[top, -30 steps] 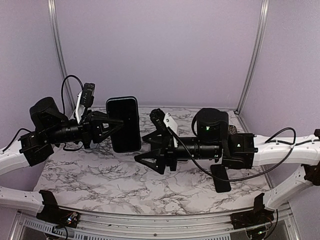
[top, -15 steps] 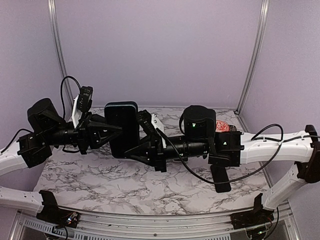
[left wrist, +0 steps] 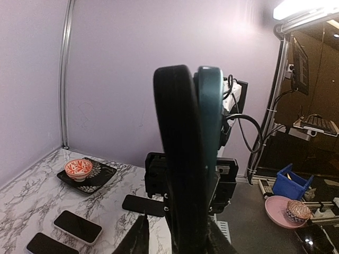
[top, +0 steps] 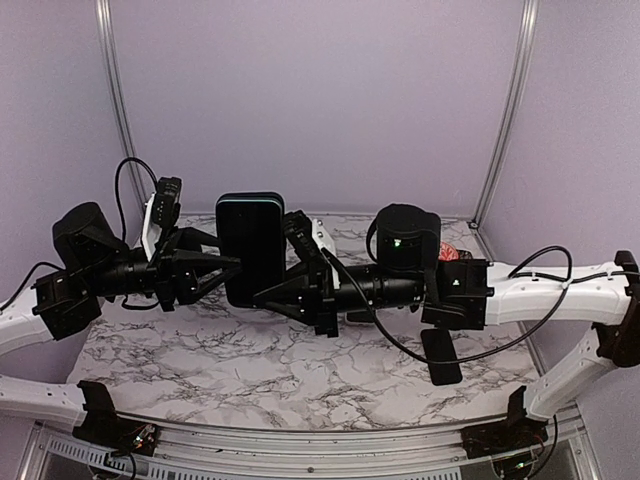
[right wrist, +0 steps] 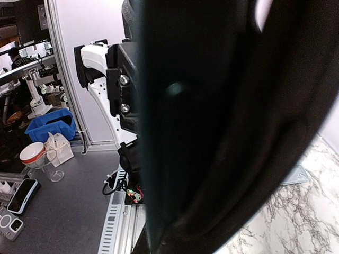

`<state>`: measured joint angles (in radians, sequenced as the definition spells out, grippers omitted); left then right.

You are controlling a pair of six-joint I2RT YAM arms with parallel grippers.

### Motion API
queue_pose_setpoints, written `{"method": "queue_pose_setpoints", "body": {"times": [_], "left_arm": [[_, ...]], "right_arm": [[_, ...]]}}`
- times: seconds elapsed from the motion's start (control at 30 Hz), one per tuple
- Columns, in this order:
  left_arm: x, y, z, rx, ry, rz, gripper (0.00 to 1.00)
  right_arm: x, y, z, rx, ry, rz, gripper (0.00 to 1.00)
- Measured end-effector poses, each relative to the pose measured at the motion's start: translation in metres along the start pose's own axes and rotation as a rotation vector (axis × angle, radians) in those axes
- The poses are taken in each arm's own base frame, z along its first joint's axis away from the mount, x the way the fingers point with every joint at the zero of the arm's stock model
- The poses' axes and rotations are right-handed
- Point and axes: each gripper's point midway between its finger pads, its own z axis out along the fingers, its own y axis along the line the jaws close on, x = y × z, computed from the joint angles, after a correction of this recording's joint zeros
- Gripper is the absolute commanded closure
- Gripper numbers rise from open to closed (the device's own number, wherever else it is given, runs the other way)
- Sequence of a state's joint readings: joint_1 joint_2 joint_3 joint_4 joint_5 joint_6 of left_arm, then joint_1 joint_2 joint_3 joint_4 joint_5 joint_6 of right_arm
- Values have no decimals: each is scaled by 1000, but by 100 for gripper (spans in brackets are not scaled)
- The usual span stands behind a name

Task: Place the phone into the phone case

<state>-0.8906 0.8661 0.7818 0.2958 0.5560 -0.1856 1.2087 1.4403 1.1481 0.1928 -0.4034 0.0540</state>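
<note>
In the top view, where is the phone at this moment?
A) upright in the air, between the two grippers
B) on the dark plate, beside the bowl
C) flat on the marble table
A: the phone stands upright above the table, with the left gripper at its left edge and the right gripper at its right edge.

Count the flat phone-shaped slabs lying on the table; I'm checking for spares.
4, three in the left wrist view: dark slab farthest right, light-edged slab left of it, corner slab at bottom left; and a pale blue one in the right wrist view. More may be hidden.
</note>
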Motion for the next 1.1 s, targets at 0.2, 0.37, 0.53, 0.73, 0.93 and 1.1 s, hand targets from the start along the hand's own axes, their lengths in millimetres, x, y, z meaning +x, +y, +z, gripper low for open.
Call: {"method": "queue_pose_setpoints", "body": {"times": [0.2, 0.37, 0.53, 0.73, 0.93, 1.1], "left_arm": [[5, -6, 5, 35, 20, 0, 100], [3, -8, 6, 35, 17, 5, 100], [14, -4, 7, 15, 48, 2, 100], [22, -6, 8, 23, 74, -2, 100], [25, -11, 10, 42, 83, 9, 100], [26, -12, 10, 47, 83, 71, 100]], "right_arm": [[6, -7, 3, -2, 15, 10, 100], [3, -5, 3, -12, 7, 2, 18], [-15, -11, -9, 39, -39, -17, 4], [-64, -5, -34, 60, -152, -89, 22], [-83, -5, -34, 59, -189, -122, 90], [-84, -7, -35, 52, -187, -72, 100]]}}
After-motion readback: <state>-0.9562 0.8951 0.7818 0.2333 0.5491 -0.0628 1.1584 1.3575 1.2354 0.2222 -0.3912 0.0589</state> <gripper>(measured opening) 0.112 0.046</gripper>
